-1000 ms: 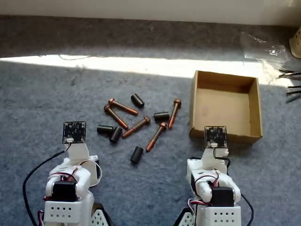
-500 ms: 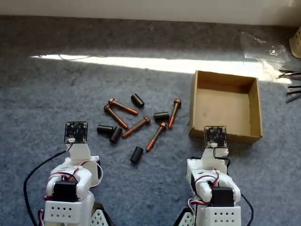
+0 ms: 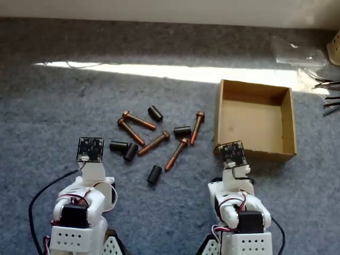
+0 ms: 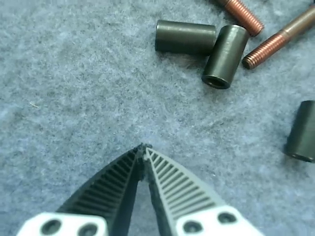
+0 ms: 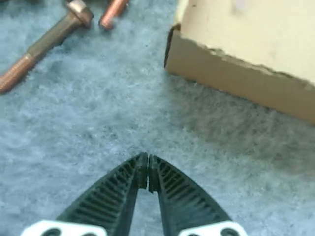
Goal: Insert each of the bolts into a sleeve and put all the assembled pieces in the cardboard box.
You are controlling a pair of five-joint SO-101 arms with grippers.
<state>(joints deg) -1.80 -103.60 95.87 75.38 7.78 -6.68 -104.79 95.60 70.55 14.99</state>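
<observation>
**A:** High view first: the task pieces?

**B:** Five copper-coloured bolts loose on the grey table point(image 3: 48, 122), each bare and outside any sleeve: far bolt point(image 3: 139, 120), second bolt point(image 3: 130, 132) just beside it, middle bolt point(image 3: 154, 143), near bolt point(image 3: 177, 154), box-side bolt point(image 3: 196, 127). Five black sleeves scattered among them: far sleeve point(image 3: 155, 112), centre sleeve point(image 3: 182, 131), paired sleeve point(image 3: 118, 145) with its partner point(image 3: 130, 152), and lone sleeve point(image 3: 154, 174) closest to the arms. To the right of the scatter, the cardboard box point(image 3: 255, 90), open side up.

**A:** And the arms?

**B:** At the near edge, the left arm point(image 3: 85, 194) and the right arm point(image 3: 236, 204), wrists pointing toward the pieces. Left wrist just beside the paired sleeve, right wrist just short of the box's near-left corner.

**A:** Left wrist view?

**B:** Low over bare table, the left gripper point(image 4: 144, 150), fingers closed tip to tip, holding nothing. Ahead, paired sleeve point(image 4: 185, 36) and partner point(image 4: 225, 56), touching or nearly so. Threaded ends of second bolt point(image 4: 241, 14) and middle bolt point(image 4: 280, 42) close by. Lone sleeve point(image 4: 301, 132) off to one side.

**A:** Right wrist view?

**B:** Over the table too, the right gripper point(image 5: 147, 162), fingers pressed together, gripping nothing. Box wall point(image 5: 236, 73) near ahead. Near bolt point(image 5: 44, 44) and the tip of box-side bolt point(image 5: 113, 7) on the other side.
</observation>
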